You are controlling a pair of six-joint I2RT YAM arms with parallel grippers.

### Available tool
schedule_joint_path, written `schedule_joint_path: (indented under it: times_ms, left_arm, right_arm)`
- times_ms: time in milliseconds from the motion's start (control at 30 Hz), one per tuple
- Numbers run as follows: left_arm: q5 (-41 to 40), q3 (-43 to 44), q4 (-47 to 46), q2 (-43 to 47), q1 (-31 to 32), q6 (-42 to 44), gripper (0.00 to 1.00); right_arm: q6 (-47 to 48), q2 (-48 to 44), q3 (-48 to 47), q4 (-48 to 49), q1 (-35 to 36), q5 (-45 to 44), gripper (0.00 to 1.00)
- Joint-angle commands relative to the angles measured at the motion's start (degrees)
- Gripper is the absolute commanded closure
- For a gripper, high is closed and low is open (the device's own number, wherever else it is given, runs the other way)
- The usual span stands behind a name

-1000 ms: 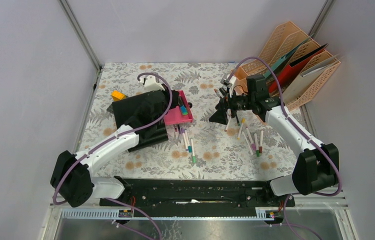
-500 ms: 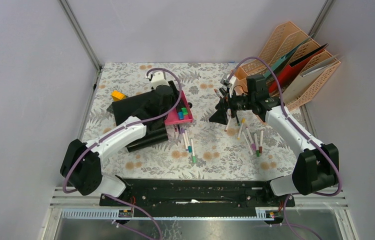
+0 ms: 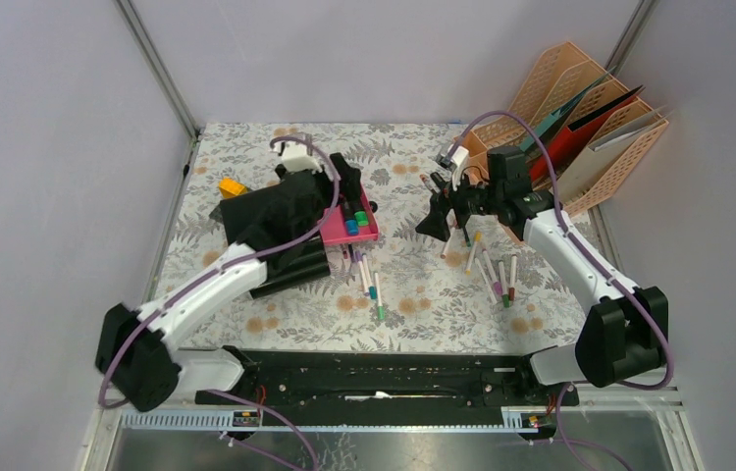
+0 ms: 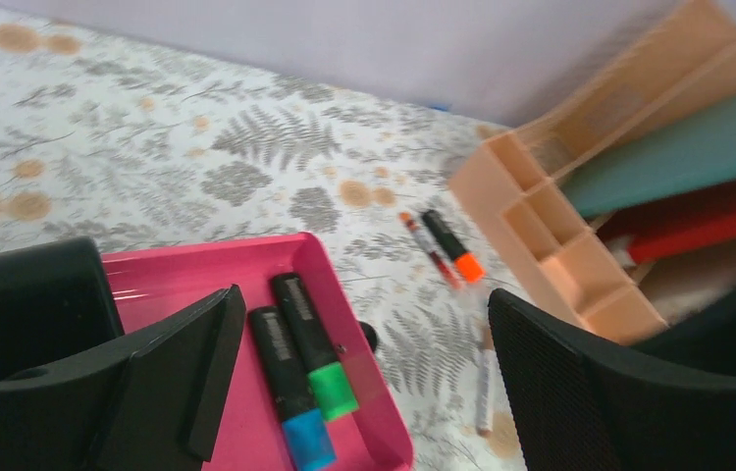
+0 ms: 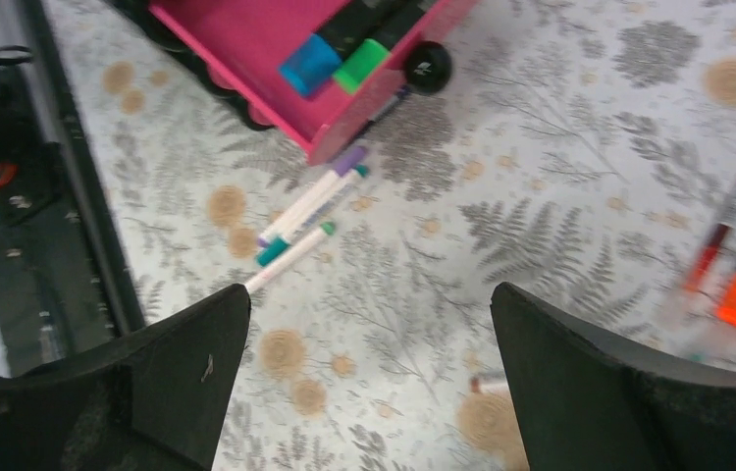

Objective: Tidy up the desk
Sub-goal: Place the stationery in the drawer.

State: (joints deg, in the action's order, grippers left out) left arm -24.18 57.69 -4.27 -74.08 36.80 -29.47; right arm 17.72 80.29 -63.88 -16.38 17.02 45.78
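Observation:
The desk (image 3: 413, 294) is covered in pale fern-print cloth. A pink tray (image 3: 337, 234) lies left of centre, with a blue-capped marker (image 4: 290, 392) and a green-capped marker (image 4: 317, 348) side by side in it. My left gripper (image 3: 350, 188) hovers high above the tray's far end. In the left wrist view the left gripper (image 4: 364, 314) is open and holds nothing. My right gripper (image 3: 435, 218) hangs over the cloth right of the tray. The right wrist view shows it (image 5: 372, 294) open and empty above bare cloth.
Thin white pens (image 3: 369, 275) lie by the tray, and more pens (image 3: 497, 277) lie further right. An orange highlighter (image 4: 454, 251) lies near the peach file organiser (image 3: 580, 128) at the back right. Black items (image 3: 266, 221) and a yellow piece (image 3: 232, 186) sit left of the tray.
My left gripper has opened and drawn back up from the pink tray, leaving the green-capped marker beside the blue one. The right gripper has shifted slightly.

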Motion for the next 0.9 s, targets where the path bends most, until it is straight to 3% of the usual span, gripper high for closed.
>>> schedule_joint_path:
  times_ms: [0, 267, 300, 333, 567, 867]
  left_arm:
    - [13.3, -7.7, -11.3, 10.1, -0.3, 3.9, 0.01]
    - [22.7, -17.7, -11.8, 22.9, -0.5, 4.6, 0.01]
    - [23.1, -18.7, -11.5, 24.1, -0.5, 4.4, 0.01]
    - [23.6, -19.8, -11.4, 25.2, -0.5, 3.9, 0.01]
    - [26.0, -25.4, -8.7, 32.1, -0.5, 1.8, 0.01]
    - [25.7, -29.7, -7.0, 37.9, -0.6, 1.4, 0.01]
  right_arm:
    - [5.5, -1.9, -1.3, 0.0, -0.4, -10.1, 0.0]
    - [5.5, 15.1, -16.3, 0.0, -0.4, -10.1, 0.0]
    - [7.1, 17.4, -17.8, -9.6, -0.4, -19.3, 0.0]
    - [7.3, 19.9, -19.2, -12.3, -0.4, -21.5, 0.0]
    - [8.6, 35.9, -33.1, -14.9, -0.4, -34.5, 0.0]
    - [9.6, 48.7, -47.0, -19.9, -1.7, -39.0, 0.28]
